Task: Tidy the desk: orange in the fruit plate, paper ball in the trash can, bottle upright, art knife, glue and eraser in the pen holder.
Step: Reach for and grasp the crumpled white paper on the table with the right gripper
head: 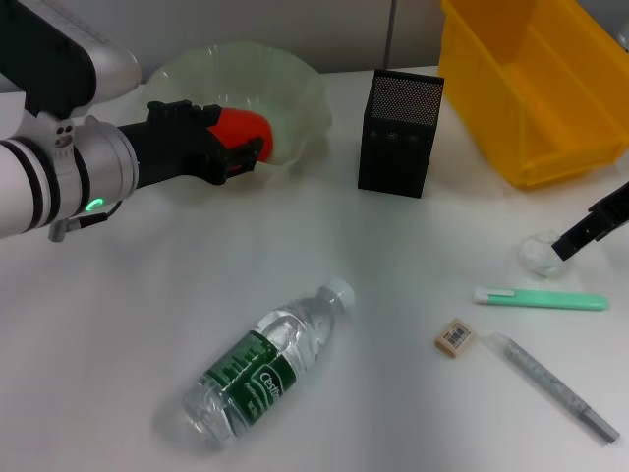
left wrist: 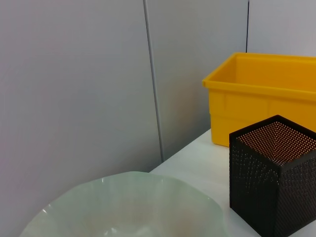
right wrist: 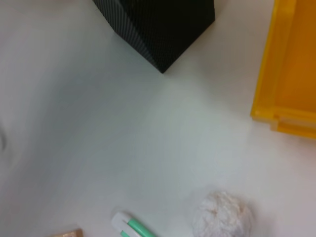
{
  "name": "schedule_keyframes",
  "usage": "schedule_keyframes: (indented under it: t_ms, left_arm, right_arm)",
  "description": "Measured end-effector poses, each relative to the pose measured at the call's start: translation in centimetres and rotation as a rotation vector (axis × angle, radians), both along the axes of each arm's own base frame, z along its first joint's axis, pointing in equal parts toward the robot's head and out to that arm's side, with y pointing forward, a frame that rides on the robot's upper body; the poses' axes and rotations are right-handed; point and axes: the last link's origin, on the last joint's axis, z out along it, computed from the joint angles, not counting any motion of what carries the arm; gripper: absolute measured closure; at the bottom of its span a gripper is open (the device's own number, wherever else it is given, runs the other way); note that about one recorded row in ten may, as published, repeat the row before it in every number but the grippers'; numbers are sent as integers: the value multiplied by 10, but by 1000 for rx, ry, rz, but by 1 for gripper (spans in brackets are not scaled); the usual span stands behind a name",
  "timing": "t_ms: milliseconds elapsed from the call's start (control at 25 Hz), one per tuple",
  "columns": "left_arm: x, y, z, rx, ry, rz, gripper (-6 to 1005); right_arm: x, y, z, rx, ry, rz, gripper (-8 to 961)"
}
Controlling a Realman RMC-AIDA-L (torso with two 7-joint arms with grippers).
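Note:
My left gripper (head: pixel 234 147) is shut on the orange (head: pixel 244 128) and holds it over the pale green fruit plate (head: pixel 300 84), whose rim (left wrist: pixel 128 180) also shows in the left wrist view. The bottle (head: pixel 260 369) lies on its side at the front. To the right sits the white paper ball (head: pixel 537 253) (right wrist: pixel 222 215), with my right gripper (head: pixel 580 236) just beside it. In front of the ball lie the green art knife (head: pixel 541 298) (right wrist: pixel 129 226), the eraser (head: pixel 454 337) and the grey glue stick (head: pixel 555 385). The black mesh pen holder (head: pixel 398 133) (left wrist: pixel 274 177) (right wrist: pixel 158 24) stands behind them.
The yellow trash can (head: pixel 541 88) (left wrist: pixel 266 96) (right wrist: pixel 291 74) stands at the back right, next to the pen holder. A grey partition wall rises behind the desk. Bare white desk lies between the bottle and the pen holder.

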Motion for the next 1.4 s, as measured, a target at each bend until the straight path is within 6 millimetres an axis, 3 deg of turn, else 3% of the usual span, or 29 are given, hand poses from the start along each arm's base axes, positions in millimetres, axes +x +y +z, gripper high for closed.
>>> schedule_keyframes:
  t_ms: [1400]
  left_arm:
    - [-8, -4, -7, -22, 1, 23, 345]
  right_arm:
    - [10, 2, -15, 11, -2, 38, 327]
